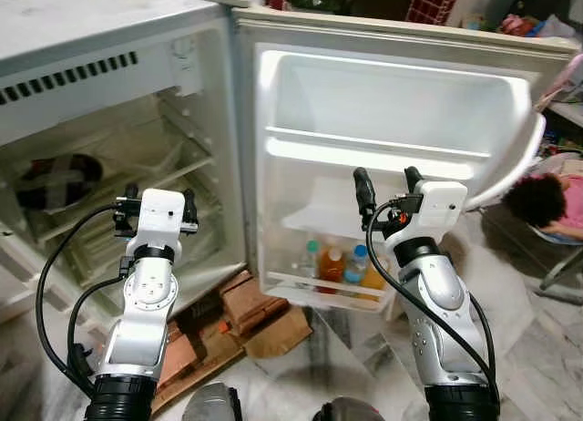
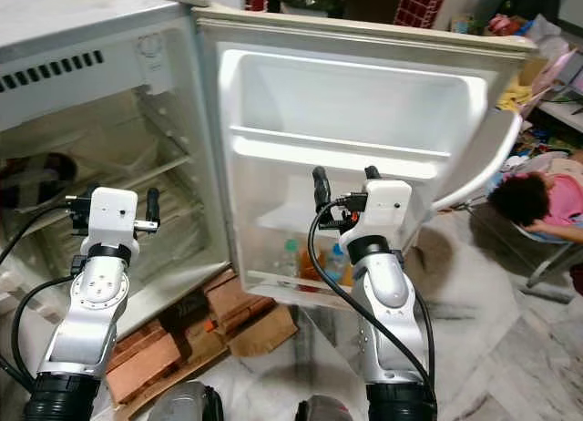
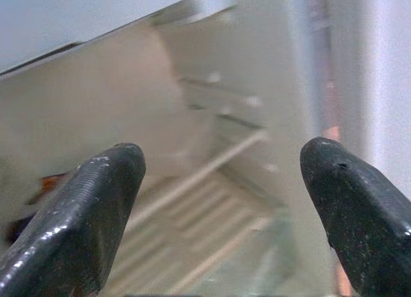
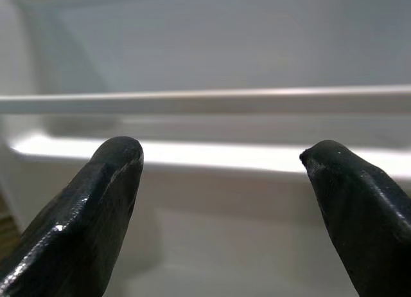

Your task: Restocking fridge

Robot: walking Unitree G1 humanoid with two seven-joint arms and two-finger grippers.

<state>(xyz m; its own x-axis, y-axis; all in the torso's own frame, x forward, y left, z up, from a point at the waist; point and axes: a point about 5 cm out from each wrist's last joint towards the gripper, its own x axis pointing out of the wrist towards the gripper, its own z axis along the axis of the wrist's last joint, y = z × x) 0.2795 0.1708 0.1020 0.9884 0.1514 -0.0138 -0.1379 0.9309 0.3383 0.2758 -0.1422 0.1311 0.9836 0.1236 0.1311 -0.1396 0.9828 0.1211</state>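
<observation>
I see both my left pincer [image 1: 157, 211] and right pincer [image 1: 389, 189] wide and empty before the open fridge [image 1: 100, 66]; bottles [image 1: 332, 264] fill its lowest door shelf, restocking barely begun.

Glossy white plastic fridge door [image 1: 392, 111]; brown cardboard [image 1: 241, 316]; polished marble floor [image 1: 528, 348].

White fridge [image 1: 392, 102] — orange bottle [image 1: 332, 264].

White fridge [image 1: 109, 38] wide open, four upright bottles [image 1: 332, 261] side by side on its lowest door shelf [image 1: 319, 286]
</observation>
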